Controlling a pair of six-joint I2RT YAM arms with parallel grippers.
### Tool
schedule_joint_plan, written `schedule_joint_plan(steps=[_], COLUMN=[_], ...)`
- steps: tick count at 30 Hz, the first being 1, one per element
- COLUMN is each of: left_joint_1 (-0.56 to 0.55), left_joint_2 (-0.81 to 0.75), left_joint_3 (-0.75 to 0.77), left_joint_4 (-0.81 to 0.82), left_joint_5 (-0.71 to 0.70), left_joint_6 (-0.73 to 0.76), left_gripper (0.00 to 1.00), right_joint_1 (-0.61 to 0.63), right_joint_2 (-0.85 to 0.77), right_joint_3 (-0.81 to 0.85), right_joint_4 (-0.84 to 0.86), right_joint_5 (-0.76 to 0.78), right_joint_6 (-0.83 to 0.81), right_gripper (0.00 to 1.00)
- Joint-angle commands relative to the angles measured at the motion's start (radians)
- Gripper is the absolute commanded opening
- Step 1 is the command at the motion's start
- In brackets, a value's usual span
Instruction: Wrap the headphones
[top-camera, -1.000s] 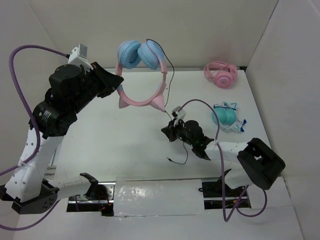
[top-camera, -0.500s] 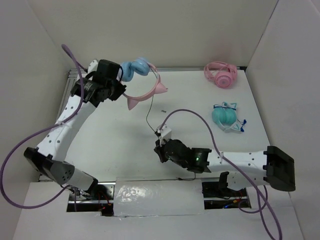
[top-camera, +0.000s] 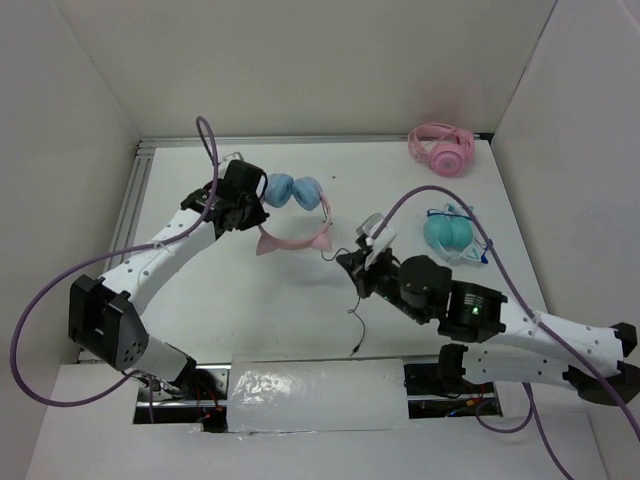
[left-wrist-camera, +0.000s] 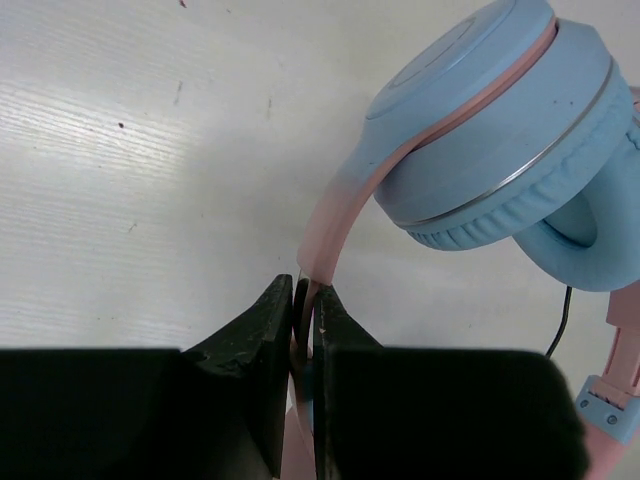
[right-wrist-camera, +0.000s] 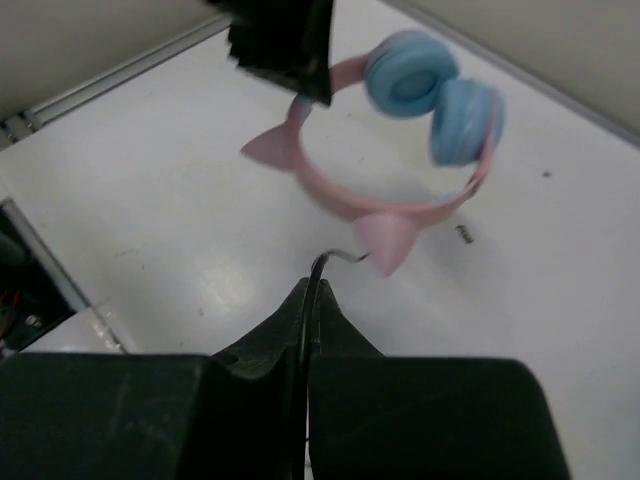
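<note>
The headphones (top-camera: 293, 210) have a pink cat-eared band and light blue cups, and hang above the table's middle. My left gripper (top-camera: 250, 205) is shut on the pink band, which shows in the left wrist view (left-wrist-camera: 330, 235) next to a blue cup (left-wrist-camera: 500, 140). My right gripper (top-camera: 357, 262) is shut on the thin black cable (right-wrist-camera: 318, 275), just right of the band's cat ear (right-wrist-camera: 385, 240). The cable's loose end (top-camera: 355, 325) hangs down toward the near edge. In the right wrist view the headphones (right-wrist-camera: 400, 140) are blurred.
All-pink headphones (top-camera: 441, 148) lie at the back right corner. Teal headphones (top-camera: 450, 232) lie at the right, close behind my right arm. White walls close in the table on the left, back and right. A small dark speck (right-wrist-camera: 465, 233) lies on the table.
My left arm has lowered and carried the headphones right and nearer. My right gripper has risen with the cable, and now sits beside the band's cat ear.
</note>
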Motion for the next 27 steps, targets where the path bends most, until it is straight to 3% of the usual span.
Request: schedule_joint_plan(steps=[1, 5, 8, 13, 18, 21, 27], left_joint_1=[-0.039, -0.102, -0.163, -0.268, -0.308, -0.337, -0.385], left_joint_2=[-0.123, -0.186, -0.197, -0.182, -0.18, -0.205, -0.343], left_joint_3=[-0.048, -0.102, -0.114, -0.123, -0.138, -0.184, -0.316], left_joint_4=[0.274, 0.334, 0.335, 0.267, 0.233, 0.263, 0.364], left_joint_5=[0.057, 0.071, 0.051, -0.07, 0.008, 0.041, 0.156], left_joint_6=[0.18, 0.284, 0.357, 0.332, 0.301, 0.329, 0.421], left_gripper=[0.0, 0.0, 0.0, 0.0, 0.0, 0.0, 0.0], right_joint_1=[-0.102, -0.252, -0.269, -0.339, -0.375, -0.396, -0.544], right_joint_2=[-0.031, 0.004, 0.05, 0.115, 0.127, 0.12, 0.091], right_joint_3=[0.096, 0.157, 0.185, 0.242, 0.234, 0.214, 0.18], right_joint_4=[-0.071, -0.134, -0.107, 0.003, 0.12, 0.151, 0.178], right_joint_5=[-0.093, -0.25, -0.21, -0.179, -0.26, -0.21, -0.272], right_joint_6=[-0.175, -0.242, -0.276, -0.288, -0.333, -0.317, -0.35], right_gripper=[0.0, 0.0, 0.0, 0.0, 0.0, 0.0, 0.0])
